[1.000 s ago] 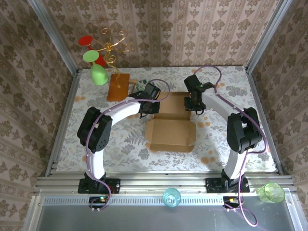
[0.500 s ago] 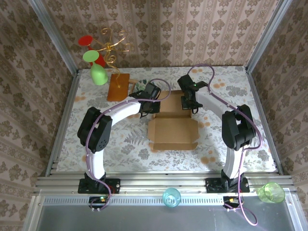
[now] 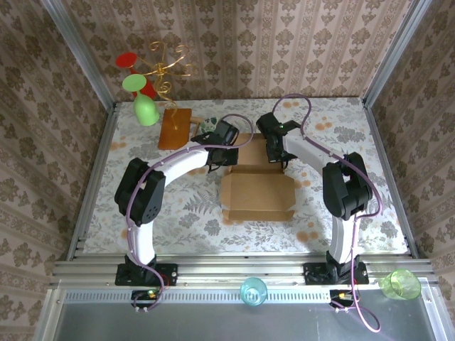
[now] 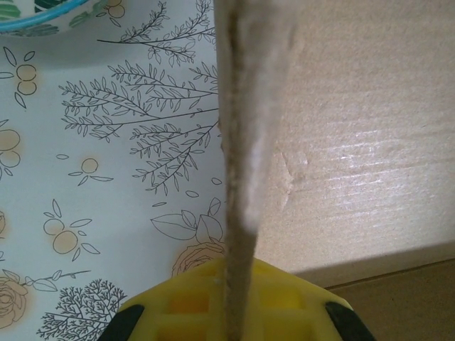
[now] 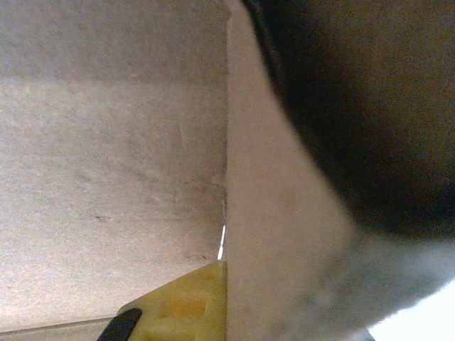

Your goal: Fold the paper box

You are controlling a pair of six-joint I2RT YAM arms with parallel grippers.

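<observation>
Lying mid-table, the paper box [image 3: 257,199] is being worked at what is judged an early stage: its near panels are being left flat, while a far side flap is being pinched by the left gripper [image 3: 225,159]. The opposite flap is being clamped by the right gripper [image 3: 276,152]. Most folds are being judged outstanding.
</observation>
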